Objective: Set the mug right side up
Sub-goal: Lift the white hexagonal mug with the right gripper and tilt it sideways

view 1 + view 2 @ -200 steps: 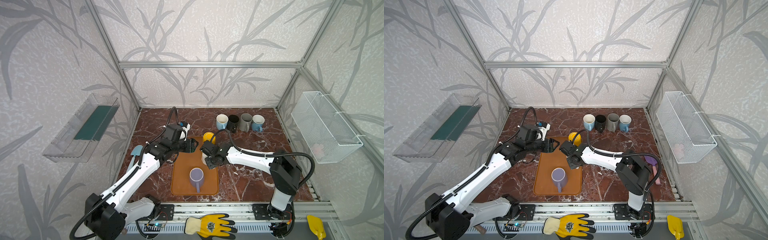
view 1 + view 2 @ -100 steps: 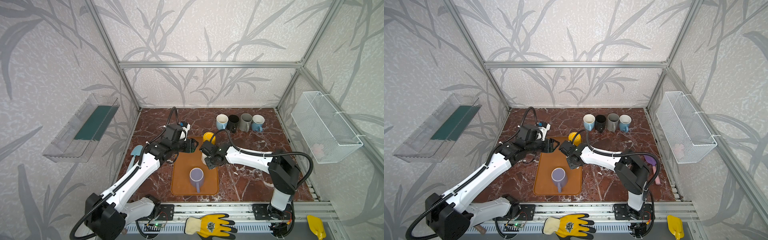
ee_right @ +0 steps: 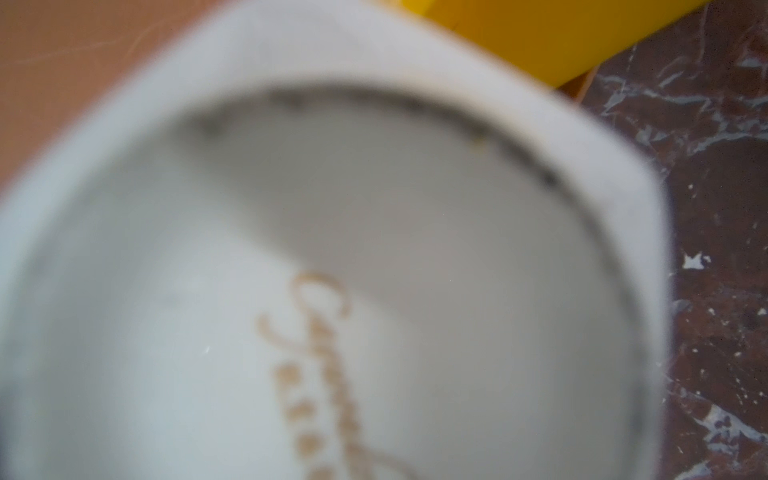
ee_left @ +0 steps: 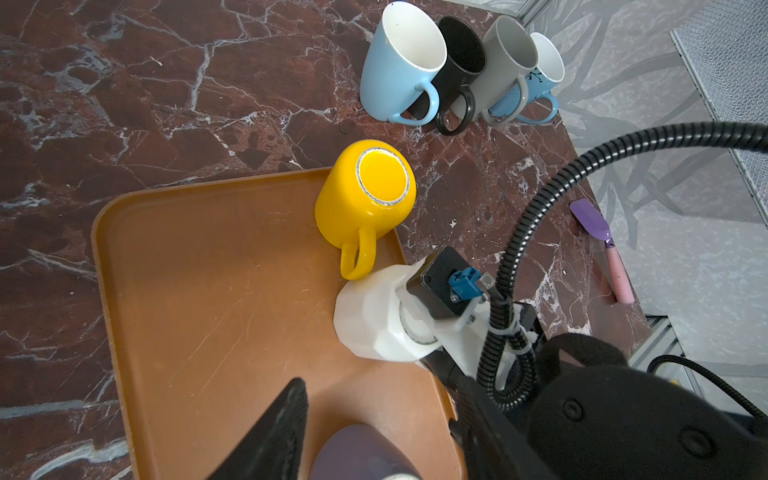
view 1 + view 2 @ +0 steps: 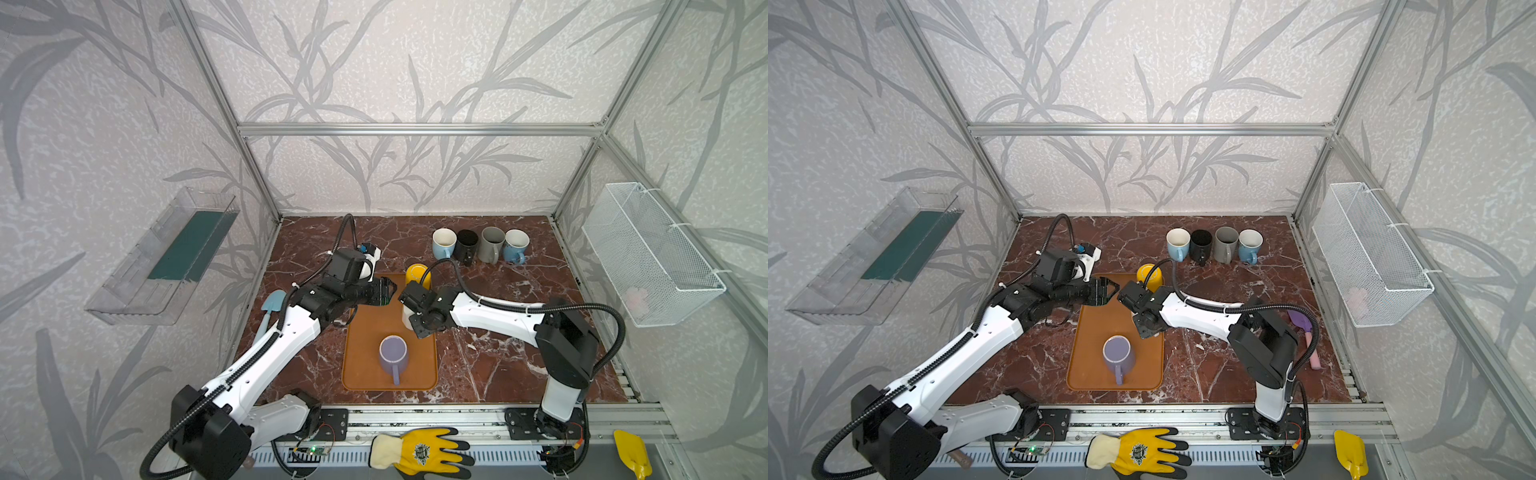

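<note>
Right pincer (image 5: 1144, 328): jaws together, low over the white mug (image 4: 365, 316); hold itself hidden.
White mug: base up on the orange tray (image 4: 208, 270).
Left pincer (image 5: 1108, 291): jaws apart, empty.

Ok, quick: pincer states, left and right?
Left pincer: open, empty.
Right pincer: closed, down at the upside-down white mug; grip itself hidden.

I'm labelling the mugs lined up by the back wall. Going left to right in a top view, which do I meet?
In order: light blue ceramic mug with white inside → black ceramic mug → grey ceramic mug → smaller mid-blue ceramic mug with white inside.
</note>
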Motion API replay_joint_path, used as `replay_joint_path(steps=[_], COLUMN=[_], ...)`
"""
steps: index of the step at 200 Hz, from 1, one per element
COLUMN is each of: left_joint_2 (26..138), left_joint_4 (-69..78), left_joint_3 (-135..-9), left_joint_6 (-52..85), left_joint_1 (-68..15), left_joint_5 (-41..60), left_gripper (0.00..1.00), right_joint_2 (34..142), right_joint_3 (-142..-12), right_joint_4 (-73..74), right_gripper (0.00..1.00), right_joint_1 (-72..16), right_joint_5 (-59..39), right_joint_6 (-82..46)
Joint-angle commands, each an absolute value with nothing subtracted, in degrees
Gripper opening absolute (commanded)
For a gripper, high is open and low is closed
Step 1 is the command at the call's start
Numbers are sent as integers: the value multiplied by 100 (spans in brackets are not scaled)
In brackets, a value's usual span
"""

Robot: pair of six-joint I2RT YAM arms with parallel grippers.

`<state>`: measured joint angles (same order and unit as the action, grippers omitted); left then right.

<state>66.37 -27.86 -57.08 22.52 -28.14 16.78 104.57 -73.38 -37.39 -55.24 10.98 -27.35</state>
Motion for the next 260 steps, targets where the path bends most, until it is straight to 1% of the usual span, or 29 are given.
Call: replay_joint_path(steps=[1, 21, 33, 54, 118, 260], left_joint_2=[6612, 6609, 6601, 6575, 6583, 6370], left_joint_4=[-2838, -2846, -2856, -2857, -2875, -2893], left_joint_3=[-5855, -5854, -5850, -5836, -5832, -5783], left_joint_6=[2162, 2162, 2162, 2157, 2162, 2206], left_joint_1=[-2845, -2843, -2850, -2848, -2846, -2842], left_joint_5=[1679, 1670, 1665, 1640, 1617, 1500], left_gripper=[60, 60, 60, 60, 59, 59], right_joint_2=[10555, 10551, 10549, 10523, 10347, 9334], right_joint_3=[-7480, -7479, -7479, -7479, -7414, -7062], right_joint_4=[-3875, -3892, -3887, -3903, -3801, -3245], right_gripper=[16, 14, 11, 0, 0, 0], right_joint_1=[-5552, -5548, -5543, -5544, -5535, -5476], right_joint_5=[1208, 1226, 1228, 1230, 1188, 982], right_joint_6=[-2716, -2716, -2716, -2721, -2663, -2522])
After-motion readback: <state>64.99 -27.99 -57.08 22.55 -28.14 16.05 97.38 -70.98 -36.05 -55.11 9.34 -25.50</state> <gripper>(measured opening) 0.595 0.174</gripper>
